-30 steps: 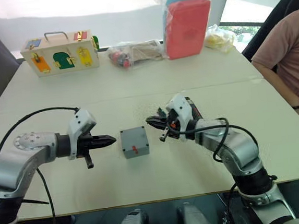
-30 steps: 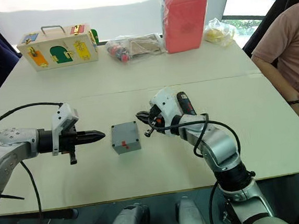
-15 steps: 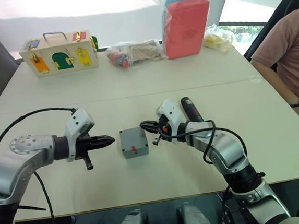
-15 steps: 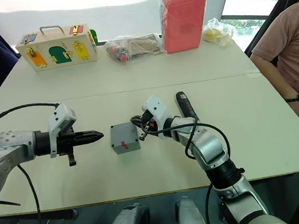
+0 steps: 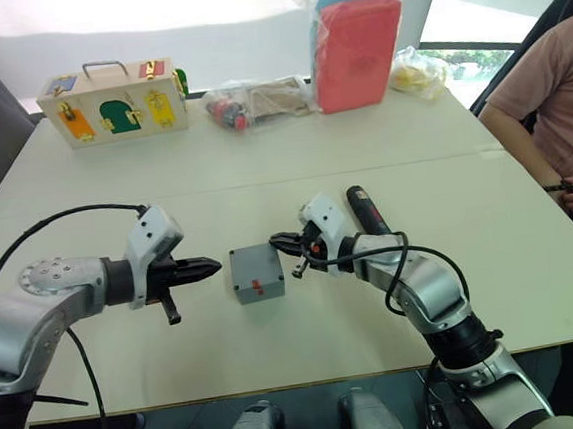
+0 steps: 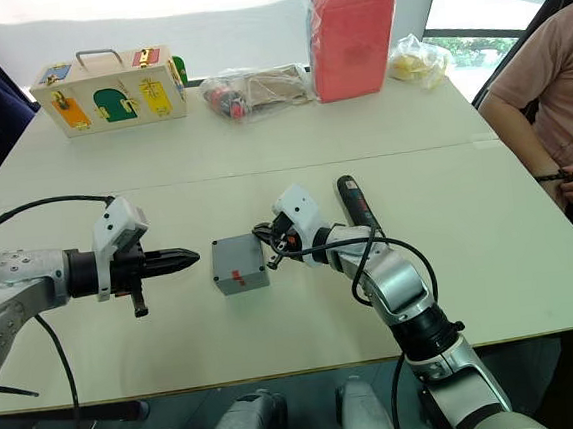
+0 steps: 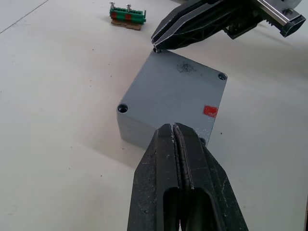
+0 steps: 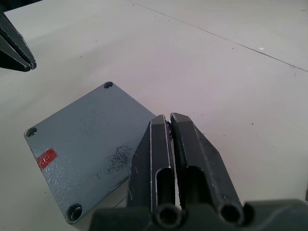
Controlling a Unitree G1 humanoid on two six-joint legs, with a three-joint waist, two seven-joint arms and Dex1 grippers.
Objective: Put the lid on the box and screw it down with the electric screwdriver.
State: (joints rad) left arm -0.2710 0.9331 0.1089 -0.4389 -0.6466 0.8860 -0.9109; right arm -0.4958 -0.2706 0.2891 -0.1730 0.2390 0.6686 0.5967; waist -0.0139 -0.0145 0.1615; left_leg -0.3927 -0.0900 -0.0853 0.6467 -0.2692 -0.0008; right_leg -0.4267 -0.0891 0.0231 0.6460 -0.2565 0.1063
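**Right hand lowered to the box corner**

Since a second ago the right hand (image 5: pixel 281 241) has dropped from above the desk (image 5: pixel 262 166) and moved in toward the box (image 5: pixel 256 272); over the last half second it has held that place, as has the left hand (image 5: pixel 211 269). Both hands are closed, fingers pressed together; the left is empty, the right holds a small screw at its tips. The box sits on the desk between the two hands, its flat grey face with four corner screw holes and a small red mark (image 7: pixel 210 110) turned up. The right hand's tips touch or nearly touch one corner of the box; the left hand's tips point at the opposite side, just short of it. The screwdriver (image 5: pixel 367 209) lies on the desk just behind the right hand's wrist. A green connector piece (image 7: pixel 126 11) lies beyond the box, as the left hand looks.
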